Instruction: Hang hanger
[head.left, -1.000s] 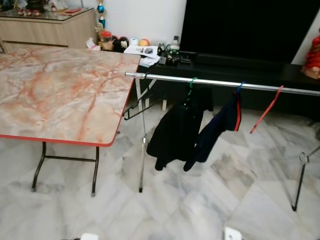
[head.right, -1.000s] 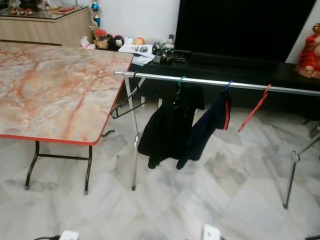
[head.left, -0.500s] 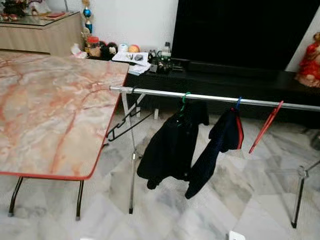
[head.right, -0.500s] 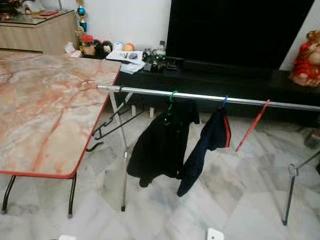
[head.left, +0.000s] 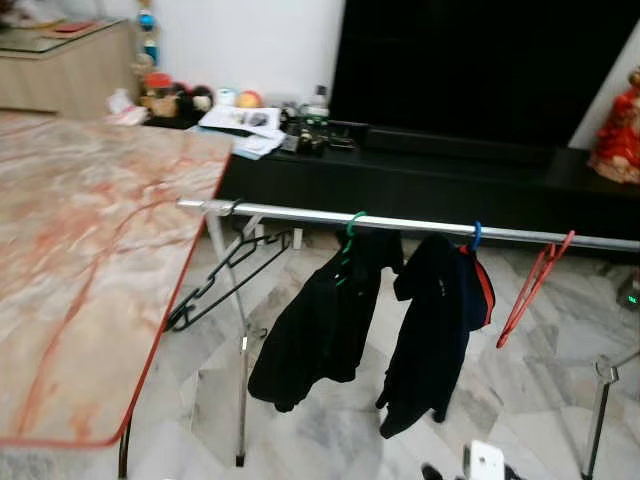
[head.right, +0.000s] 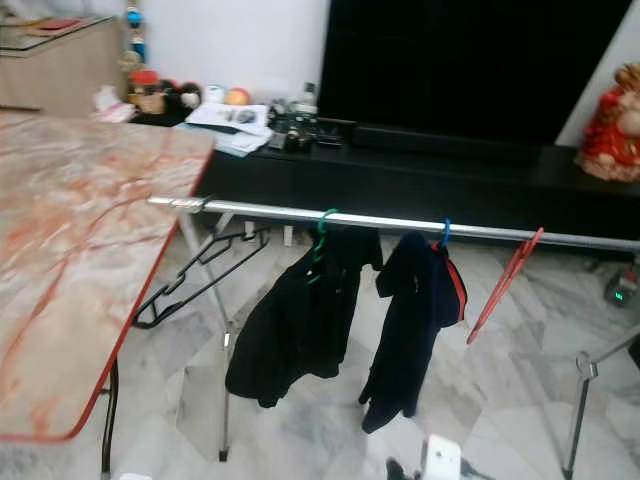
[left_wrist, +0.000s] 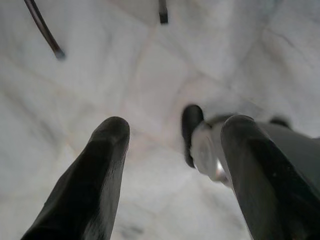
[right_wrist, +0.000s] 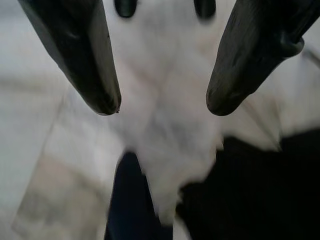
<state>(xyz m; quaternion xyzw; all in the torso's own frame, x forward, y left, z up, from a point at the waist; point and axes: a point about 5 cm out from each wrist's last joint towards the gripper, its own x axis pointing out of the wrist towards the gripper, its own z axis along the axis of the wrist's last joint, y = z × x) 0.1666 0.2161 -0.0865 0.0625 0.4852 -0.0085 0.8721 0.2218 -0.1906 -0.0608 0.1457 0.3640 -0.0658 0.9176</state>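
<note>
Left gripper (left_wrist: 172, 132) and right gripper (right_wrist: 162, 102): fingers spread, grasping nothing, above marble floor (head.left: 520, 400). Marble-top table (head.left: 70, 260) at left. Black hanger (head.left: 215, 285) hooked near left end of silver rail (head.left: 420, 224); two dark garments (head.left: 325, 320), then red hanger (head.left: 533, 285) alongside. Black TV console (head.left: 420, 175) behind.

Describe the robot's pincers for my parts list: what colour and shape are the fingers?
The left pincer has two long black fingers, thick, smooth and slightly glossy, narrowing to rounded tips. The right pincer has the same pair of black fingers, broad above and tapering to blunt tips. No markings or cables can be made out on either.
</note>
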